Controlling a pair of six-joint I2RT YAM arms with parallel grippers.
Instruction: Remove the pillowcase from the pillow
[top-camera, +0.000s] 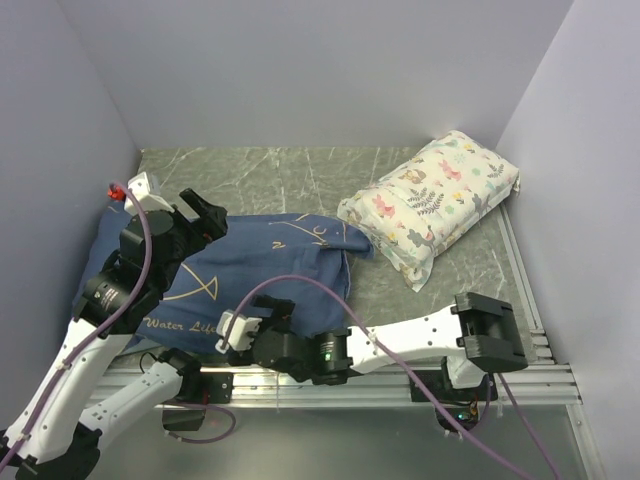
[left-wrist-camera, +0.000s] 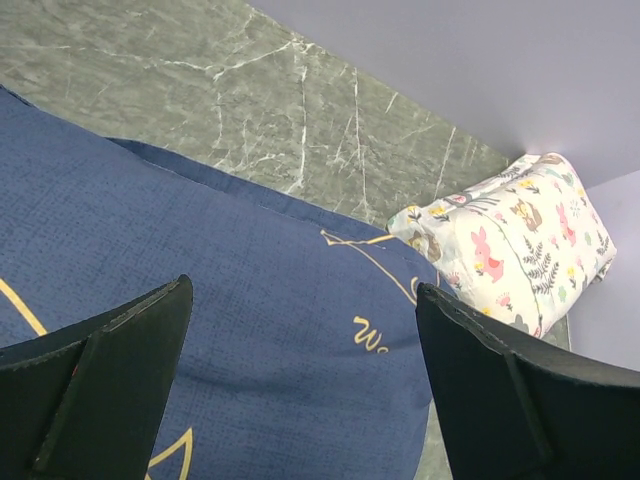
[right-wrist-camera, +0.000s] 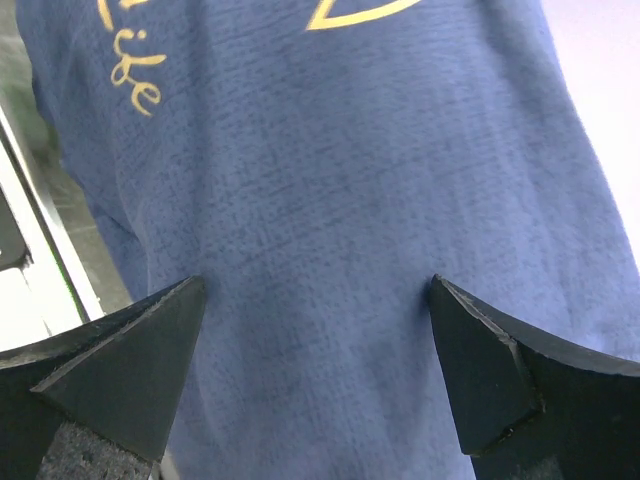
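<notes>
The navy pillowcase (top-camera: 270, 270) with gold line drawings and lettering lies plump on the left half of the table. The pillow is hidden; no plain white shows at any edge. My left gripper (top-camera: 208, 222) hovers over the case's far left part, open, with only navy fabric (left-wrist-camera: 200, 200) between its fingers (left-wrist-camera: 302, 287). Over the case's near edge, by the gold lettering, my right gripper (top-camera: 232, 335) is also open. Its fingertips (right-wrist-camera: 315, 282) stand wide apart close above the cloth (right-wrist-camera: 330, 150), gripping nothing.
A smaller white pillow printed with flowers and leaves (top-camera: 430, 205) lies at the back right, its corner close to the case's far right corner (left-wrist-camera: 510, 245). Grey marbled tabletop (top-camera: 250, 170) lies behind. Lilac walls enclose three sides. A metal rail (top-camera: 540, 380) runs along the near edge.
</notes>
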